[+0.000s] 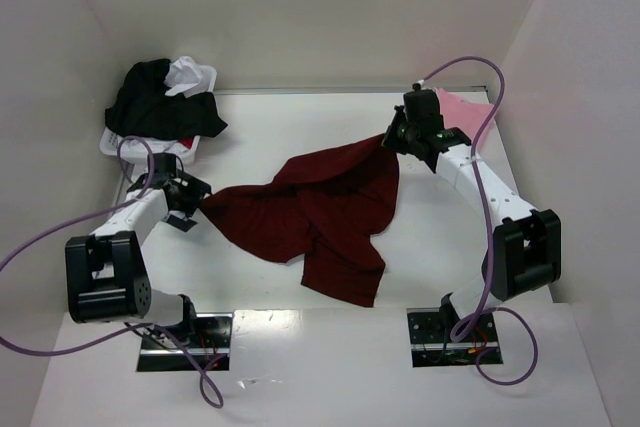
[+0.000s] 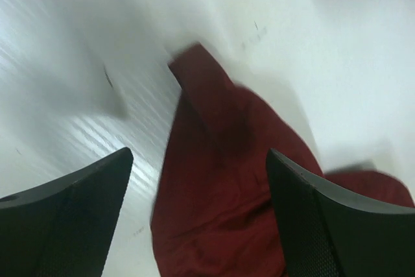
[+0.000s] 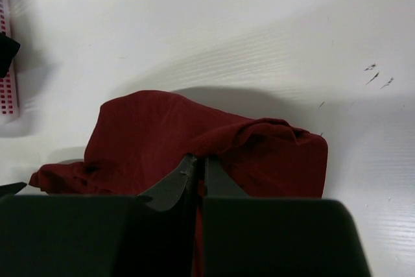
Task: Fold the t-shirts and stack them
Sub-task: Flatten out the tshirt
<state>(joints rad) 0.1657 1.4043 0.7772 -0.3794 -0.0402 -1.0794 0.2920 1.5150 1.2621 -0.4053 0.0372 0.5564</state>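
The dark maroon t-shirt [image 1: 320, 212] lies crumpled across the middle of the table. My right gripper [image 1: 392, 139] is shut on its far right corner, with cloth [image 3: 214, 137] pinched between the closed fingers. My left gripper [image 1: 195, 205] is open at the shirt's left end, and its two fingers straddle the maroon cloth [image 2: 214, 192] without closing on it. A light pink t-shirt [image 1: 462, 107] lies at the back right, partly behind the right arm. Black [image 1: 155, 102] and white [image 1: 190, 75] t-shirts are heaped at the back left.
A white plastic bin [image 1: 150, 144] sits under the heap at the back left, close to the left arm; its edge shows in the right wrist view [image 3: 5, 63]. White walls enclose the table on three sides.
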